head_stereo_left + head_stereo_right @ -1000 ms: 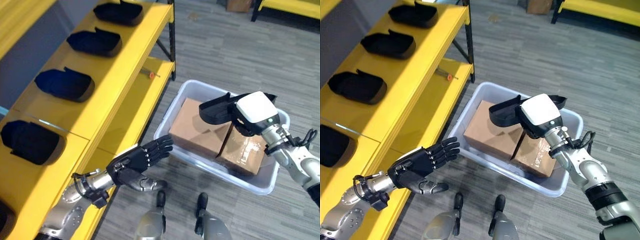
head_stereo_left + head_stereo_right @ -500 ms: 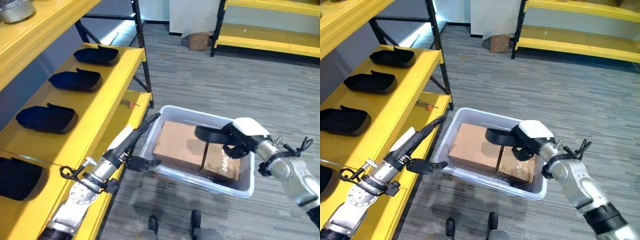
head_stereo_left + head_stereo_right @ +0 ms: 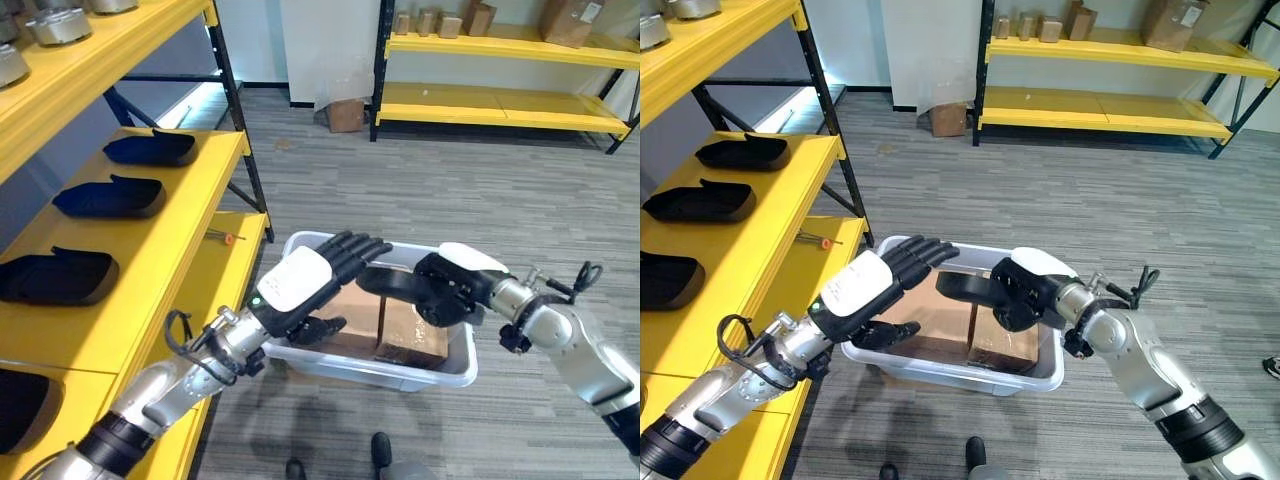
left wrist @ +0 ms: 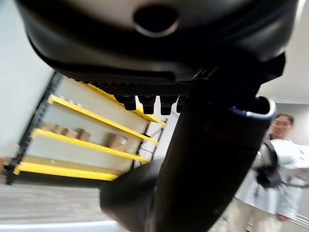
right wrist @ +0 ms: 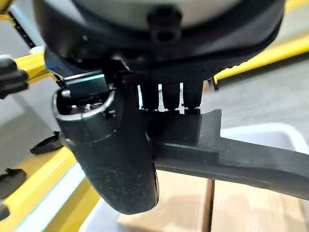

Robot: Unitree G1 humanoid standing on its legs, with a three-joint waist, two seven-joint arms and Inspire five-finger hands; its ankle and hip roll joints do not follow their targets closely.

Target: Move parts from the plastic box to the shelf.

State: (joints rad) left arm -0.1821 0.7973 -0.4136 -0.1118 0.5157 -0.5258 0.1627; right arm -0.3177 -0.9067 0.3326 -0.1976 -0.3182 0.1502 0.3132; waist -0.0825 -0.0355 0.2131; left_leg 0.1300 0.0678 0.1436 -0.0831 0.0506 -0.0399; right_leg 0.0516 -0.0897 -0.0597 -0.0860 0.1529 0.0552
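A long black moulded part [image 3: 388, 281] hangs over the clear plastic box [image 3: 372, 366], and my right hand [image 3: 455, 287] is shut on it. The right wrist view shows the fingers [image 5: 165, 94] and thumb curled round that part [image 5: 241, 157]. My left hand [image 3: 305, 284], with its white back cover, is open above the box's left side. Its straight fingers [image 3: 357, 246] reach over the part's free end, the thumb below; I cannot tell if they touch it. Two brown cardboard boxes [image 3: 1004, 341] lie inside the plastic box. The yellow shelf [image 3: 175, 235] stands at the left.
Several black parts [image 3: 110, 196] lie in a row on the yellow shelf's middle level. A small orange-handled tool [image 3: 228, 238] lies on the lower level. More yellow shelving [image 3: 500, 100] with cartons runs along the back. A person [image 4: 282, 159] stands nearby, seen in the left wrist view.
The camera has tilted up, showing more of the room. My left hand rose from the box's left wall to the part's free end. My right hand still holds the part over the box.
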